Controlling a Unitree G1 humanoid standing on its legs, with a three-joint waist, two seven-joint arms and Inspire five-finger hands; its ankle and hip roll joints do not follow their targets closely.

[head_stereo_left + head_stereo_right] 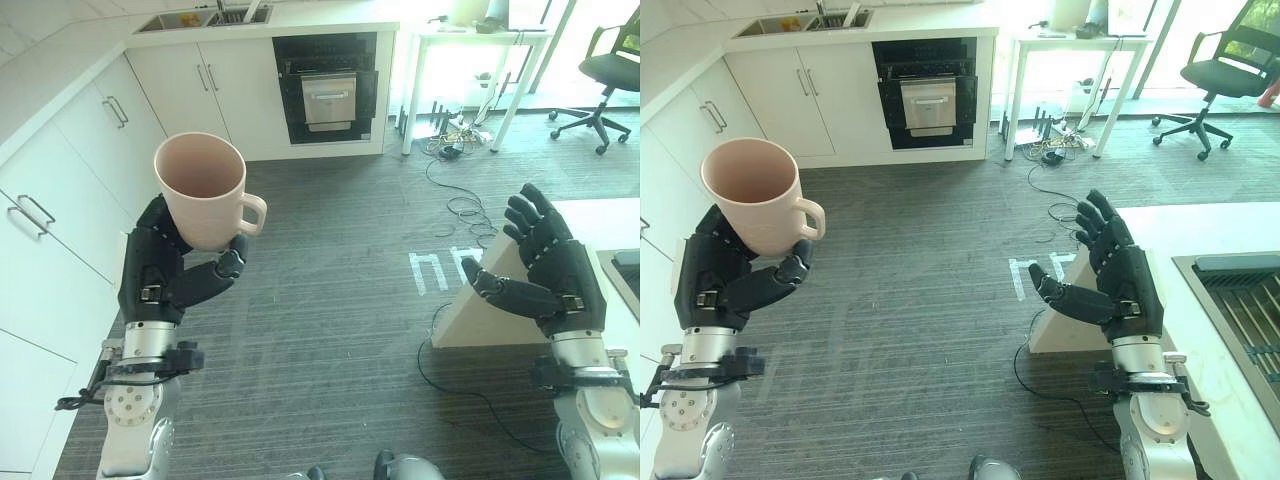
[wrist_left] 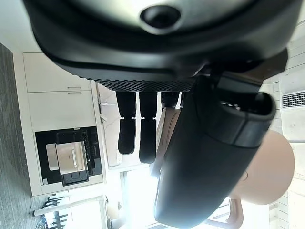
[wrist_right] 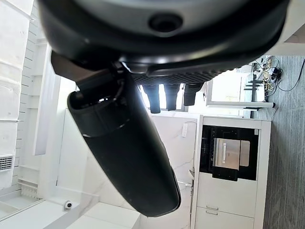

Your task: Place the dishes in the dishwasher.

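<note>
A pale pink mug is held upright and raised in front of me, its handle pointing right. My left hand is shut on it, fingers behind the mug's base and the thumb pressing the front; the mug also shows past the thumb in the left wrist view. My right hand hangs open and holds nothing, fingers straight, above the edge of a white counter. A dark open appliance with a metal front panel sits in the far cabinet row.
White cabinets run along the left and back walls, with a sink on the back counter. A white counter with a sunken rack stands at right. A white table, an office chair and loose floor cables lie beyond.
</note>
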